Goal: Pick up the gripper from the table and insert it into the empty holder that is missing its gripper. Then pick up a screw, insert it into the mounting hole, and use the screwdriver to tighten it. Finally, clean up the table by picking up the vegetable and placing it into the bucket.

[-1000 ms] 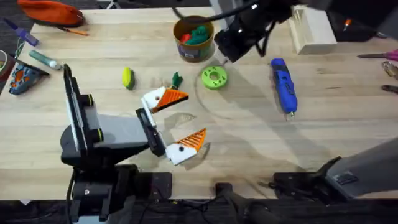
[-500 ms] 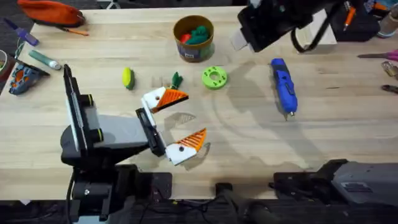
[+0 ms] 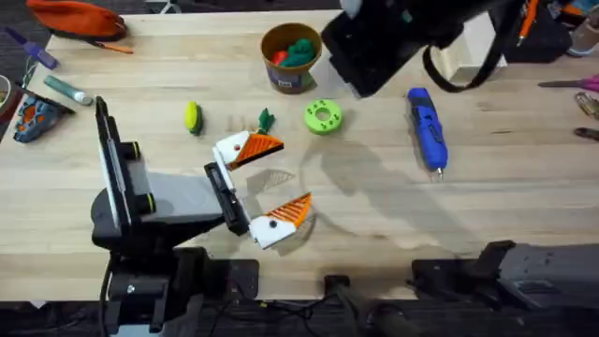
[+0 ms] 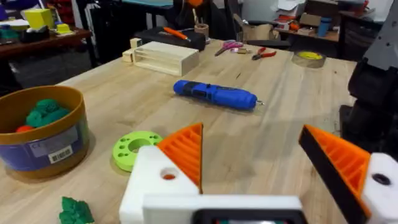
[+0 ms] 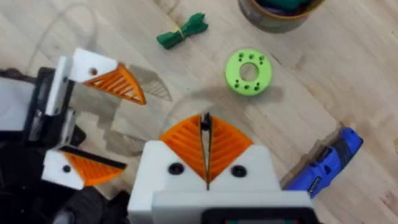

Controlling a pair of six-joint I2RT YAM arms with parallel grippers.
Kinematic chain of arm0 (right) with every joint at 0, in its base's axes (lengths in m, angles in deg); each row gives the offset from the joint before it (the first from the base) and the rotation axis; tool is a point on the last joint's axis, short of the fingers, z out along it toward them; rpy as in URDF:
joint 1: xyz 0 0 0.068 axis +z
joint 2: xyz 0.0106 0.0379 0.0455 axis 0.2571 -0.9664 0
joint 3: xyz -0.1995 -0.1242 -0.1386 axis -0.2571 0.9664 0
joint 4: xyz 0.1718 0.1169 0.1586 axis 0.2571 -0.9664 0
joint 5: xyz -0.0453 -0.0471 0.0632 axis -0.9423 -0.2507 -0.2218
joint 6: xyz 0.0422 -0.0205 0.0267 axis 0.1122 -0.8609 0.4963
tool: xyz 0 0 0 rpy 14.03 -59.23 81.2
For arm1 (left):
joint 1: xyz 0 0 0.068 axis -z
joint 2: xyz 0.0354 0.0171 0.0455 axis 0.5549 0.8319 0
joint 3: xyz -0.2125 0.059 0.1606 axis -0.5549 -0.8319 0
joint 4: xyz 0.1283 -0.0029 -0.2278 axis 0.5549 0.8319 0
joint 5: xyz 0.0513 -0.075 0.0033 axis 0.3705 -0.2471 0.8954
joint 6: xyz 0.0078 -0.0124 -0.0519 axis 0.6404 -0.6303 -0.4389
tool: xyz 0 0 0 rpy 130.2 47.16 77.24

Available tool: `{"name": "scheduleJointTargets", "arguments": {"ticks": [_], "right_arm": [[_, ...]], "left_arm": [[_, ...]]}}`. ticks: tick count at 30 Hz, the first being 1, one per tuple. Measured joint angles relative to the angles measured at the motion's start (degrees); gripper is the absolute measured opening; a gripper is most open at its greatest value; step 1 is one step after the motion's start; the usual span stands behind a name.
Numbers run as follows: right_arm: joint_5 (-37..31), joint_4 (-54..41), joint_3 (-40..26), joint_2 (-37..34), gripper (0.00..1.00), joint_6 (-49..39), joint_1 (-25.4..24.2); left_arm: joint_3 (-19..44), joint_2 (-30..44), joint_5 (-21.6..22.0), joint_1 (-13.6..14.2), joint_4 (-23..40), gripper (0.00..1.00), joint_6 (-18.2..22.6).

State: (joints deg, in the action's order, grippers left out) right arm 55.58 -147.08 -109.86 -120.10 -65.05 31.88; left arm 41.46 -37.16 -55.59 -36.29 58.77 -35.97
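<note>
Robotics lab or workshop. Pale wooden workbench [image 3: 374, 201] with two robot arms mounted at its near edge. Hand tools lie around the bench top: blue electric screwdriver [image 3: 427, 126], orange zip pouch [image 3: 77, 17] at the far left corner, pens and markers [image 3: 65, 87] along the left side, scissors [image 3: 573, 84] at the right edge. A small wooden rack [image 4: 165, 57] stands at the far edge. The left wrist view shows red-handled pliers [image 4: 265, 54] and a roll of yellow tape [image 4: 309, 57] on the bench, and behind it dark tables and cluttered shelving with boxes.
</note>
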Motion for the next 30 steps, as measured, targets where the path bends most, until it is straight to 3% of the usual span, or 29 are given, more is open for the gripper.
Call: {"name": "scheduleJointTargets", "arguments": {"ticks": [11, 30], "right_arm": [[-0.03, -6.23, -12.39, -11.02, 0.006, -1.75, 5.94], [3.03, -1.5, -13.5, -14.21, 0.006, -7.22, 13.03]], "left_arm": [[0.0, 0.01, 0.0, 0.0, 0.0, 0.986, 0.11], [0.0, 0.01, 0.0, 0.0, 0.0, 0.986, 0.11]]}}
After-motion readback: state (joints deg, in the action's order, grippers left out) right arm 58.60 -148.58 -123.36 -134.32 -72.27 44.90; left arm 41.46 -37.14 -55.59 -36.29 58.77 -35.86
